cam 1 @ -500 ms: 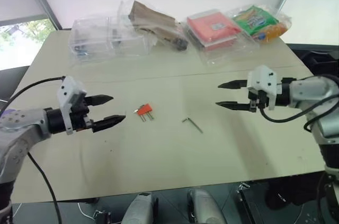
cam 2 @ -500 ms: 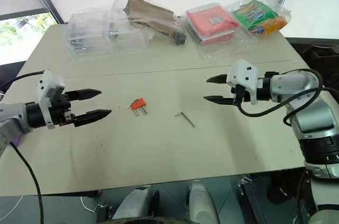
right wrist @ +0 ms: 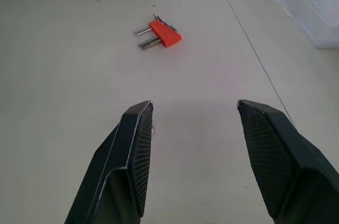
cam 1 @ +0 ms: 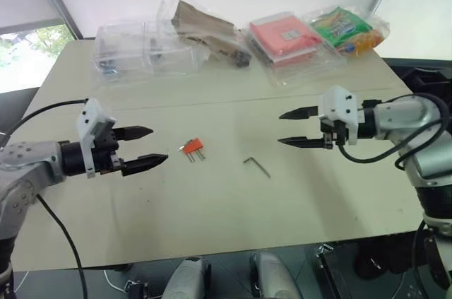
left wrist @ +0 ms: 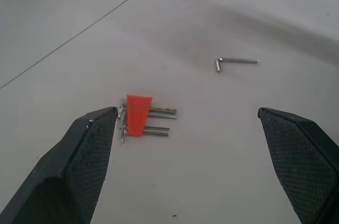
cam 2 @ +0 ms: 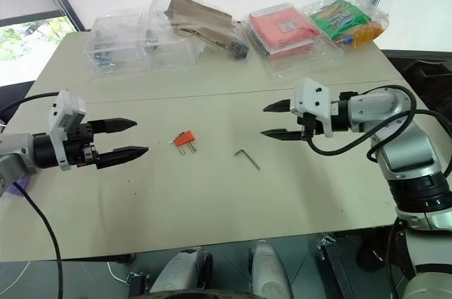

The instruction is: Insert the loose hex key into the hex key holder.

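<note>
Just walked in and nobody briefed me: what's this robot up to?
Nothing is held yet. The left gripper and right gripper both hover open above the table. Between them lie the hex key holder and, apart from it, the loose hex key, which is not yet in the holder.

no readable text, packet labels too small

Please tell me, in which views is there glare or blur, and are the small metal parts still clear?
Left eye view: bright window, soft shadows, glare on the clear plastic boxes. Left wrist view: small red-orange plastic hex key holder and thin grey L-shaped loose hex key sharp.
</note>
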Tool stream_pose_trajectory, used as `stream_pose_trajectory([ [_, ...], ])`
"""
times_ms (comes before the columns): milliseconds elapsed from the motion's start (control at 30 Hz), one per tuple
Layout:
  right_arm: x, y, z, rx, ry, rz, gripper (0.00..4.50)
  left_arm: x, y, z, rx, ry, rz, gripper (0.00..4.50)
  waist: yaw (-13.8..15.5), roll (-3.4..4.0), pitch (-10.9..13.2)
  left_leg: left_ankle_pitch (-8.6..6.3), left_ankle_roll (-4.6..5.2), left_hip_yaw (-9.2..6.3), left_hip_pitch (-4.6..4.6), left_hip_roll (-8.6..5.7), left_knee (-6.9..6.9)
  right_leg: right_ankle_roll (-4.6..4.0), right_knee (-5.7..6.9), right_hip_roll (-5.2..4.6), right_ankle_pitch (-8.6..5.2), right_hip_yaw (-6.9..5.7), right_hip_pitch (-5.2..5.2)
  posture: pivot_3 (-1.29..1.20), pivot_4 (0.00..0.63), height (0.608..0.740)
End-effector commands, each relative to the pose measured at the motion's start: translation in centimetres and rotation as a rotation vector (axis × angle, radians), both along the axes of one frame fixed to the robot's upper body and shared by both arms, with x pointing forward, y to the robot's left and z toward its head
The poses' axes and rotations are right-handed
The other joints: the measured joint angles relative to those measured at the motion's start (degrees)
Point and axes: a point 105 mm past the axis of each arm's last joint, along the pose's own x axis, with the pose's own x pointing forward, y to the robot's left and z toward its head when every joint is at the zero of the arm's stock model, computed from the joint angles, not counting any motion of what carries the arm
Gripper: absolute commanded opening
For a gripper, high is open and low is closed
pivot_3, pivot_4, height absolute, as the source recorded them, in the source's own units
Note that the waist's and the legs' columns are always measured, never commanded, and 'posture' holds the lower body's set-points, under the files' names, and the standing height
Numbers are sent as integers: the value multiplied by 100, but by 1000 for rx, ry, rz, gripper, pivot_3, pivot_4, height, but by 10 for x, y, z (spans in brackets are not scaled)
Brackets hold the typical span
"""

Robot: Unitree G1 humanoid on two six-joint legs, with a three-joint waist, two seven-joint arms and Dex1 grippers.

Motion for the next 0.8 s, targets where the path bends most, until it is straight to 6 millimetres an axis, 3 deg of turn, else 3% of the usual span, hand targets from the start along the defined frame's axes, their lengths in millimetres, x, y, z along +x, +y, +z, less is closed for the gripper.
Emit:
stream_pose_trajectory([
  [33, -2, 11, 13, 19, -57, 34, 2617, -1, -3, 8, 7, -42, -8, 4421, -1, 0, 0, 0, 0, 0, 0, 0, 0, 0, 0, 0, 0, 0, 0, 0, 150, 740],
  [333, 11, 25, -2, 36, -87, 45, 2617, 11, 6, 10, 27, -127, 95, 4421, -2, 0, 0, 0, -1, 0, 0, 0, 0, 0, 1, 0, 0, 0, -1, 0, 150, 740],
  [467, 28, 47, -18, 78, -131, 29, 2617, 20, 14, 9, 20, -186, 192, 4421, -17, 0, 0, 3, -5, 1, 2, 0, -1, 0, 4, 1, 0, 0, -3, 0, 150, 740],
  [600, 40, 82, -48, 98, -153, 40, 2617, 26, 28, 4, 33, -234, 309, 4421, -21, 0, 0, 16, -29, 5, -5, 0, -2, 0, 11, 3, 0, 0, -17, 0, 150, 740],
  [800, 61, 119, -87, 26, -261, -8, 2617, 25, 39, -2, 47, -272, 406, 4421, -26, -1, -1, 25, -44, 10, -9, -2, -5, 0, 20, 6, 1, 2, -29, 0, 150, 740],
])
